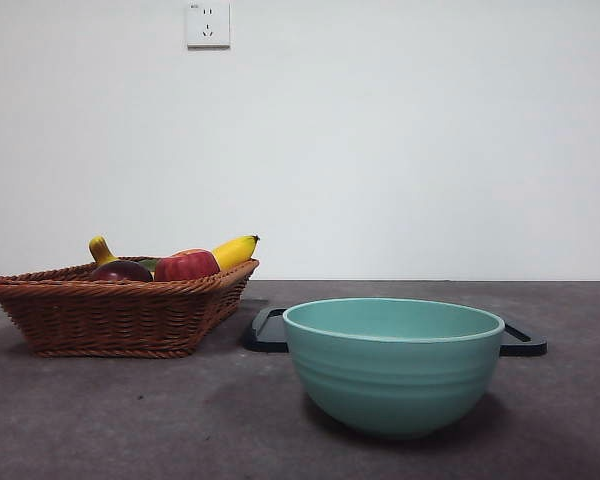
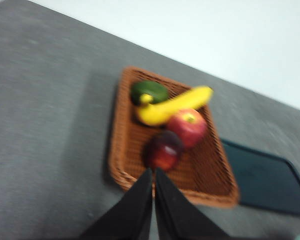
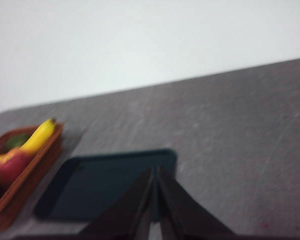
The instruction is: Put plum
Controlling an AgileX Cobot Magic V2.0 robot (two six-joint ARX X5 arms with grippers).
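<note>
The plum [image 2: 162, 150] is dark maroon and lies in a brown wicker basket [image 2: 125, 145] next to a red apple [image 2: 188, 127]; in the front view the plum [image 1: 121, 270] peeks over the basket rim [image 1: 110, 290] at the left. My left gripper [image 2: 153, 172] hovers well short of the basket and the plum, its jaws shut with nothing between them. My right gripper [image 3: 154, 172] is shut and empty, well short of a dark tray [image 3: 105, 187]. Neither arm shows in the front view.
A teal bowl [image 1: 392, 365] stands front and centre, with the dark tray [image 1: 270, 330] behind it. The basket also holds a banana [image 2: 172, 105], the apple [image 1: 186, 265] and a green fruit [image 2: 149, 91]. A white wall backs the table.
</note>
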